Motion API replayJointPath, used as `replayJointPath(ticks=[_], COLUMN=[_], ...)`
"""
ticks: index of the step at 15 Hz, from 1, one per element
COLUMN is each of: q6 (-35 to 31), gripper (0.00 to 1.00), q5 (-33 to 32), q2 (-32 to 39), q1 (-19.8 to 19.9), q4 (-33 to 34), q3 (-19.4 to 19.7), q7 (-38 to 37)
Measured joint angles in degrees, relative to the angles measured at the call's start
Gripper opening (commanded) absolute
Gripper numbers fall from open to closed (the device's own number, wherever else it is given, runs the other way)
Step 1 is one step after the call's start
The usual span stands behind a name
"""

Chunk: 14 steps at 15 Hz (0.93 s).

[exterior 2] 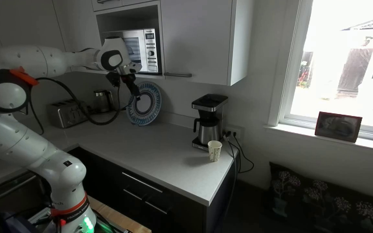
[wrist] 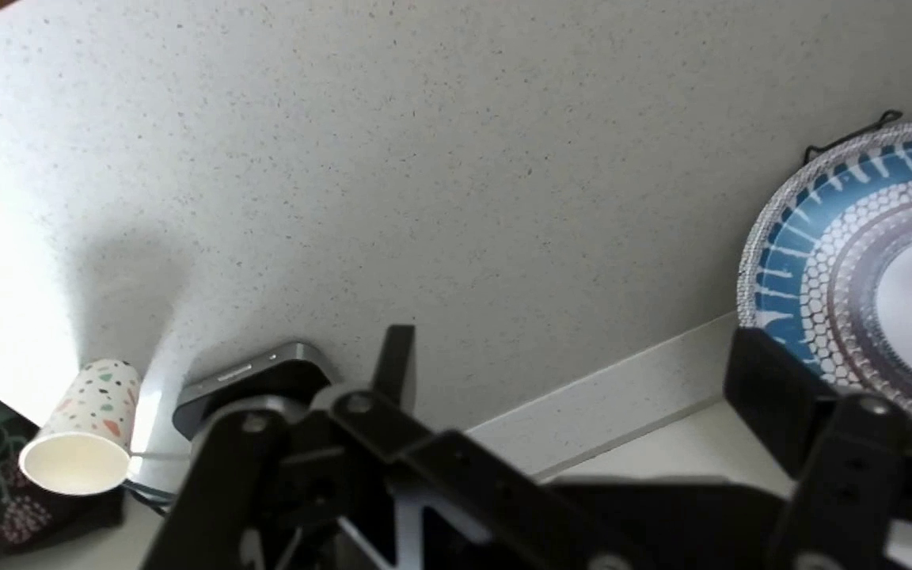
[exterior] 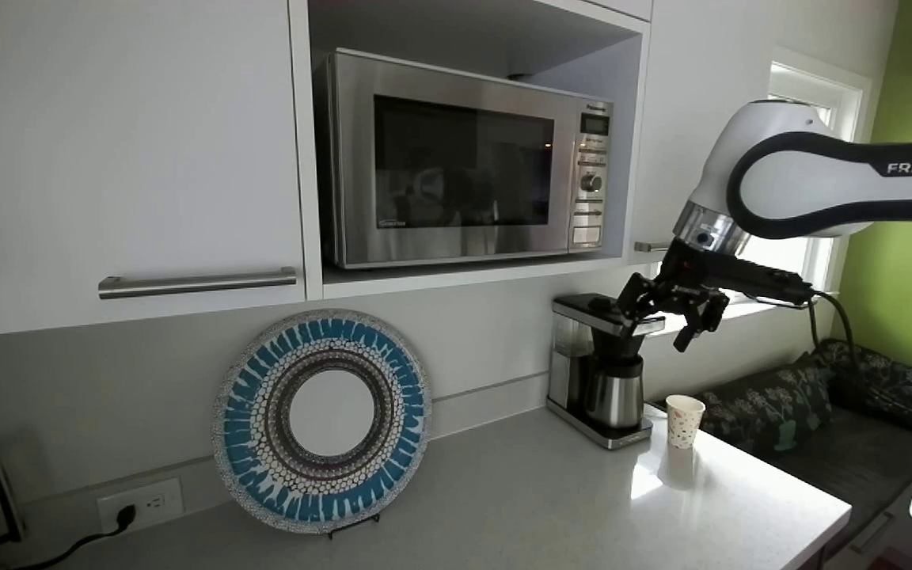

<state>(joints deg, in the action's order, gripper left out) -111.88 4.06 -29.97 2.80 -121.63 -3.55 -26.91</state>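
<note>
- Currently: jaws wide apart, nothing held, above worktop.
- Paper cup upright near worktop's end, just beside coffee maker.
- Probably light, thin-walled, easily crushed; best pinched gently at mid-side.

Between the propped patterned plate and the coffee maker I see a broad open stretch of table, with free air above it where the gripper could pass. The coffee maker bars the way to the wall behind it, the paper cup stands just beside it, and overhead cabinets limit the height at the back.
</note>
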Motion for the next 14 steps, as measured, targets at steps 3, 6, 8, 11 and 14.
replayJointPath(ticks=[3,6,8,11,14], q6=[-1.73,-1.83,-4.28,-6.27,-6.27], gripper=[1.0,1.0,1.0,1.0,1.0], q5=[0.67,0.67,1.13,2.66,4.17], q2=[0.02,-0.05,-0.16,-1.4,-3.38], q1=[0.88,1.03,1.88,4.06,6.34], q4=[-1.96,-1.88,-1.7,-1.91,-2.61], q3=[0.08,0.05,0.27,1.87,3.02], q7=[-2.18,-2.45,-3.77,-7.46,-12.52])
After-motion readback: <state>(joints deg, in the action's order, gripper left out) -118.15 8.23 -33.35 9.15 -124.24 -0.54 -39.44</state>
